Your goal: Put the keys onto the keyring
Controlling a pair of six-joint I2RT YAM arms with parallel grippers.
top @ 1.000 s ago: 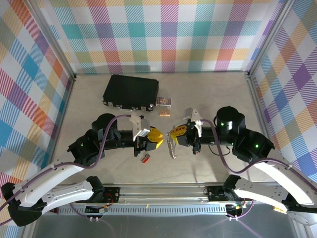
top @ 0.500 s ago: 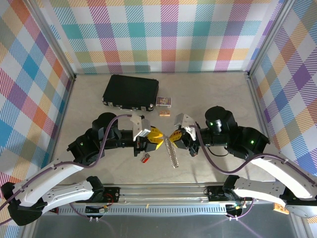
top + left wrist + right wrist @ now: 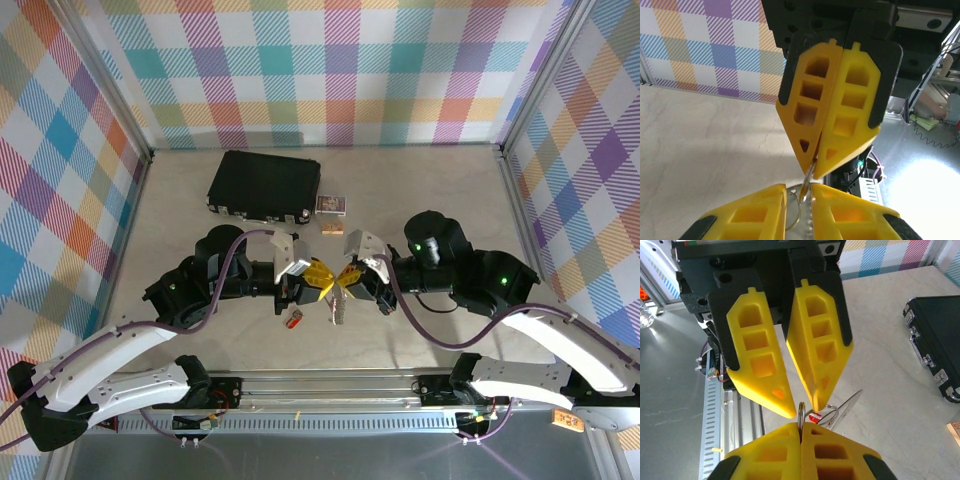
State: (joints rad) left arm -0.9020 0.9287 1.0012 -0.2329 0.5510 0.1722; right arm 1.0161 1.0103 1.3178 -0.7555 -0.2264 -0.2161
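My right gripper point(image 3: 349, 277) is shut on the thin metal ring point(image 3: 800, 410) of the keys point(image 3: 340, 306), which hang below it over the table. In the right wrist view my own fingers point(image 3: 800, 426) press edge-on against that ring, and a key blade point(image 3: 847, 402) sticks out behind. My left gripper point(image 3: 320, 278) faces it tip to tip with its jaws a little apart. In the left wrist view the ring wire point(image 3: 799, 210) lies in the gap between my fingers point(image 3: 799, 192). A small red object lies on the table just below the left gripper.
A black case point(image 3: 265, 185) lies at the back left. A small red-and-white card box point(image 3: 331, 205) and a tan block point(image 3: 332, 228) sit just behind the grippers. The metal rail point(image 3: 330, 385) runs along the near edge.
The right gripper has moved left with the keys until its tips meet the left gripper's. The left gripper has edged right. The hanging keys have swung in with the right gripper.
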